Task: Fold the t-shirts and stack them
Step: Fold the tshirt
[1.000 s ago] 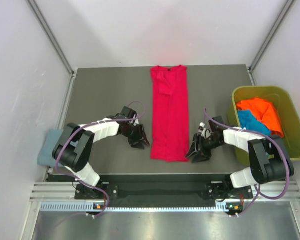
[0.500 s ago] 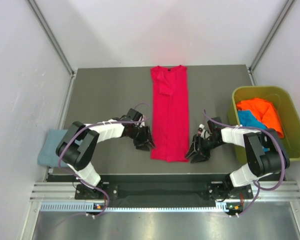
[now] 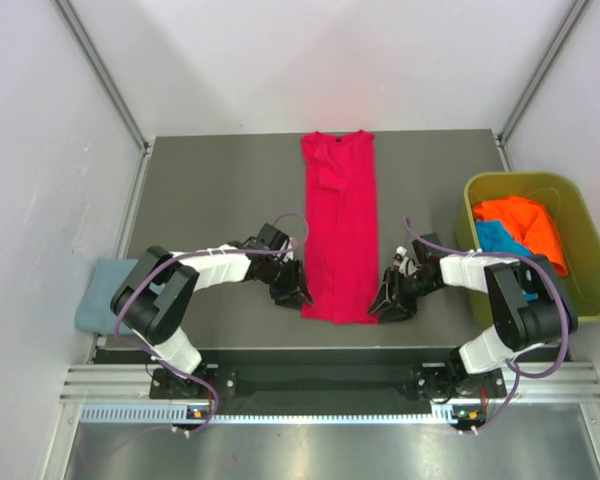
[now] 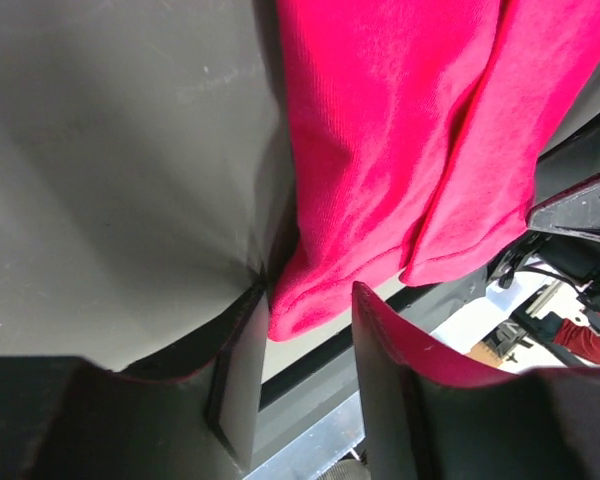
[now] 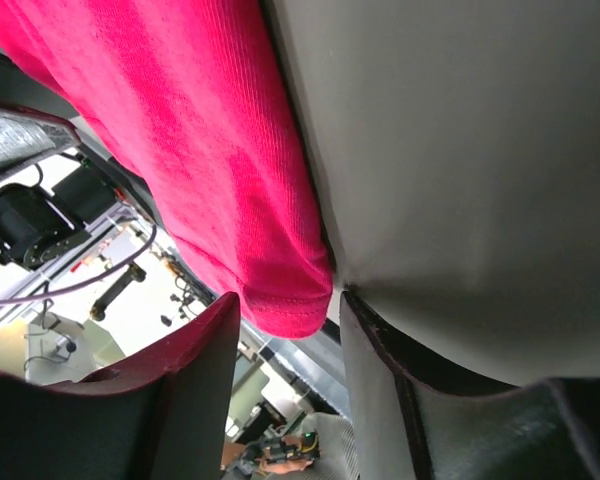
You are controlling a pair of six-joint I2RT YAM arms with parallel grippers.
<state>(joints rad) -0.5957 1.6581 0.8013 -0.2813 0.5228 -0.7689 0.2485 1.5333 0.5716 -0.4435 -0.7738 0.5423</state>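
We see a dark grey table [image 3: 210, 190] enclosed by plain white walls [image 3: 330, 60], with even soft light; a metal rail [image 3: 330, 412] runs along its near edge.

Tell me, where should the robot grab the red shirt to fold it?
Probably by its two near hem corners, one from each side. The red shirt lies flat in a long strip, and those corners sit right at the left gripper and right gripper, whose open jaws straddle them.

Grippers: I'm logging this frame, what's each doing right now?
Left gripper: open, astride the red shirt's corner.
Right gripper: open, astride its other near corner.
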